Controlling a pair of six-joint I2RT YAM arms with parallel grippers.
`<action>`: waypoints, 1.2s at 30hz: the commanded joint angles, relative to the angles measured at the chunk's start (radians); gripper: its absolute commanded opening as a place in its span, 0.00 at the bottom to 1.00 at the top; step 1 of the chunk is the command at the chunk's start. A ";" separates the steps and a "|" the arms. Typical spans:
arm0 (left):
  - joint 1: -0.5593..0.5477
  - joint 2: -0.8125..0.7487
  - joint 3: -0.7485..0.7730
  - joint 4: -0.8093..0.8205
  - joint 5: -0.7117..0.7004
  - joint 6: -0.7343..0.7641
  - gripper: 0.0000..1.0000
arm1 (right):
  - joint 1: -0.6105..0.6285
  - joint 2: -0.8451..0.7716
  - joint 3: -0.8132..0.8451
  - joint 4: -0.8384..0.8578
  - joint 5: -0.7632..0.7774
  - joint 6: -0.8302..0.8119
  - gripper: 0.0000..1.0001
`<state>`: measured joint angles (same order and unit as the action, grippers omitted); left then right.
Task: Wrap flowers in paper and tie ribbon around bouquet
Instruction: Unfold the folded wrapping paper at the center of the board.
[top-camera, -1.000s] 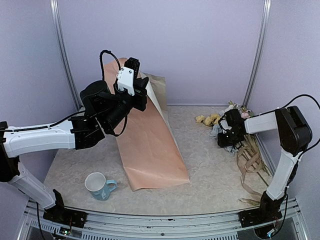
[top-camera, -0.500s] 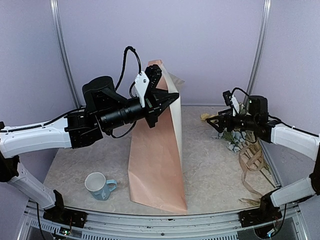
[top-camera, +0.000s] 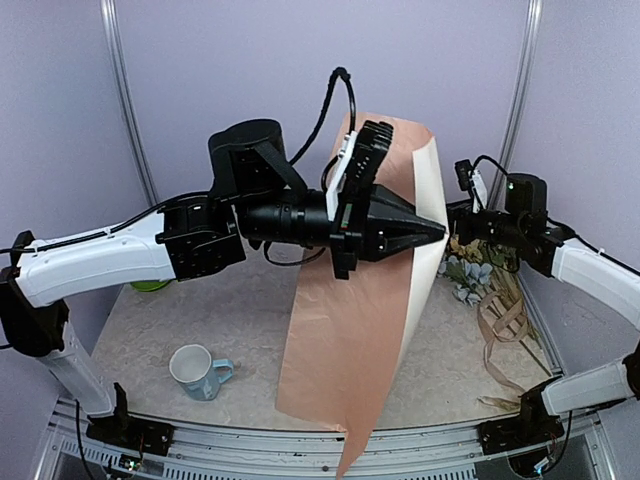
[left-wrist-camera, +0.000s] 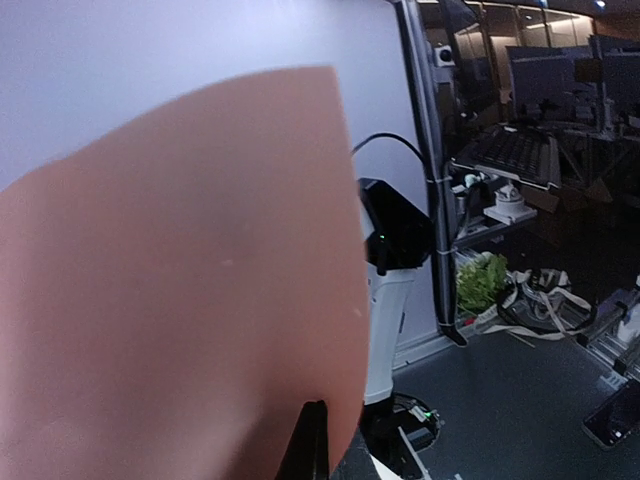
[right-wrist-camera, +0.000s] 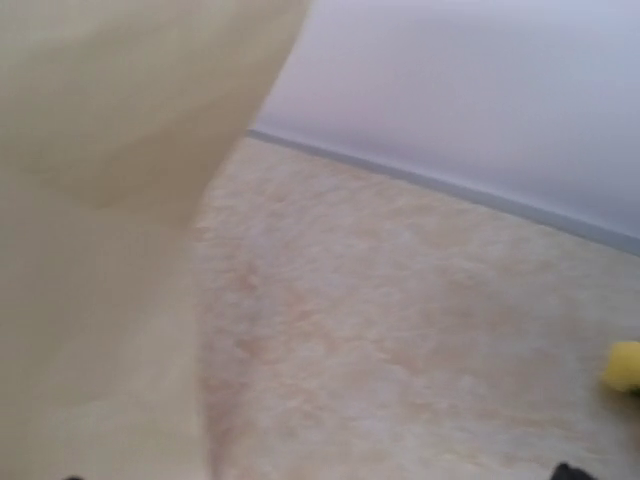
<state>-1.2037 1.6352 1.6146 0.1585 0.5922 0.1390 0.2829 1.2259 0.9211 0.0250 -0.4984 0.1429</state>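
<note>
Paper (top-camera: 350, 330), thin, light and floppy, hangs like a curtain from centre to 6 o'clock, pinched at its right edge by the closed left gripper (top-camera: 440, 229). It probably creases and tears easily, so edges are the safest hold. The right gripper (top-camera: 468, 222), jaws spread and empty, hovers at 3 o'clock above the flowers (top-camera: 468, 270).

Peach paper (top-camera: 350, 330) hangs upright, curled, mid-scene; flowers (top-camera: 468, 272) and looped tan ribbon (top-camera: 500, 318) lie together at right.
</note>
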 joint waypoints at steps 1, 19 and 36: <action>-0.107 0.007 0.105 -0.203 0.043 0.173 0.00 | -0.005 -0.098 0.022 -0.083 0.207 -0.018 1.00; 0.257 -0.228 -0.149 -0.049 -0.022 -0.151 0.00 | -0.033 -0.159 0.049 -0.102 0.258 -0.055 1.00; 0.806 0.187 -0.122 -0.234 0.017 -0.164 0.00 | -0.031 0.103 0.147 -0.278 0.267 -0.026 0.99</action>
<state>-0.4011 1.7218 1.3968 0.0368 0.6159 -0.1406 0.2569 1.3167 1.0512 -0.2028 -0.2371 0.1009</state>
